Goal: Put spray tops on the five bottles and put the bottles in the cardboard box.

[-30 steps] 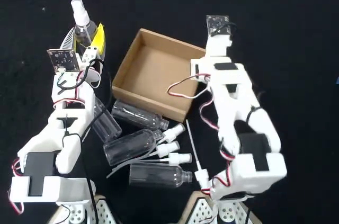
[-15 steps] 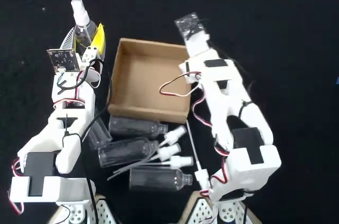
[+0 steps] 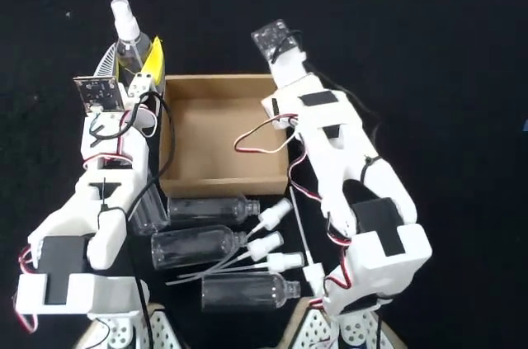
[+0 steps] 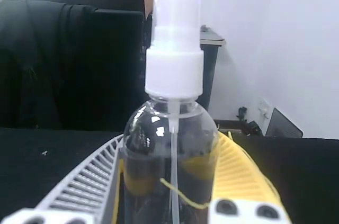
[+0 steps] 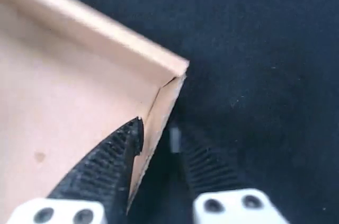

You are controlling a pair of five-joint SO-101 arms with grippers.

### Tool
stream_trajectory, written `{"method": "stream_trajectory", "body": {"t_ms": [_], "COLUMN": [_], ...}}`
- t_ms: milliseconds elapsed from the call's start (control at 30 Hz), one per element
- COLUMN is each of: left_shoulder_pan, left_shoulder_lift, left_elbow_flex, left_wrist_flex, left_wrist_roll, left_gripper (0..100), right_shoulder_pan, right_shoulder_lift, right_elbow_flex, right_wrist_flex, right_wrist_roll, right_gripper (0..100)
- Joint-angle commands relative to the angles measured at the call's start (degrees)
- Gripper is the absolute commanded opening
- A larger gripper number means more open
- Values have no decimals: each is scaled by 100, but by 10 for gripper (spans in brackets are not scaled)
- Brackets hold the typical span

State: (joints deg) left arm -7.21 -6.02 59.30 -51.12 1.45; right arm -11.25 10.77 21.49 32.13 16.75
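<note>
We count five bottles, all of them outside the cardboard box. One upright bottle stands at the far left of the table, pinched at its body by the left gripper. In the left wrist view the grey finger and the yellow finger of that gripper press its two sides. It is the one bottle wearing a fitted spray top, with the thin tube running down inside the clear wall.

The other four lie on their sides in front of the box, between the two arms. The nearest bottle is just beside the box's front wall, then comes the middle bottle, then the front bottle. The half-hidden bottle is partly covered by the left arm.

We count four more spray tops on the cloth by the bottle necks: the first loose top, the second loose top, the third loose top and the fourth loose top. The fourth has a long tube pointing toward the box. They seem to be lying free, though the second sits too close to a neck for us to be sure.

The right gripper is at the box's far right corner. It is letting go of the side wall, with one black finger inside the box and the other outside.
</note>
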Motion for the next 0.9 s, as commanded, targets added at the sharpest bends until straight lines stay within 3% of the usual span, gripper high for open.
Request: {"method": "stream_trajectory", "body": {"t_ms": [0,333,467,733,867], "left_shoulder_pan": [163,268,295,892,963], "left_shoulder_lift": [-88,-97,-202,-1415,-1345], "left_elbow_flex": [-75,-66,-22,804,716], "left_wrist_flex": [-158,-132,-123,-105,246], "left_wrist_roll": [-18,-26,-26,-35,-26], "left_gripper": [30,30,29,29,29], "right_shoulder_pan": [-105,-97,237,1380,1644], "right_shoulder_lift": [-251,-1974,-2369,-2695,-2580], "right_elbow_flex": [-488,-444,-215,1279,1903], "right_wrist_flex": [-18,1336,1873,651,-281], "right_wrist_roll": [-598,-651,-651,-1389,-1811], "right_gripper": [208,211,211,211,211]}}
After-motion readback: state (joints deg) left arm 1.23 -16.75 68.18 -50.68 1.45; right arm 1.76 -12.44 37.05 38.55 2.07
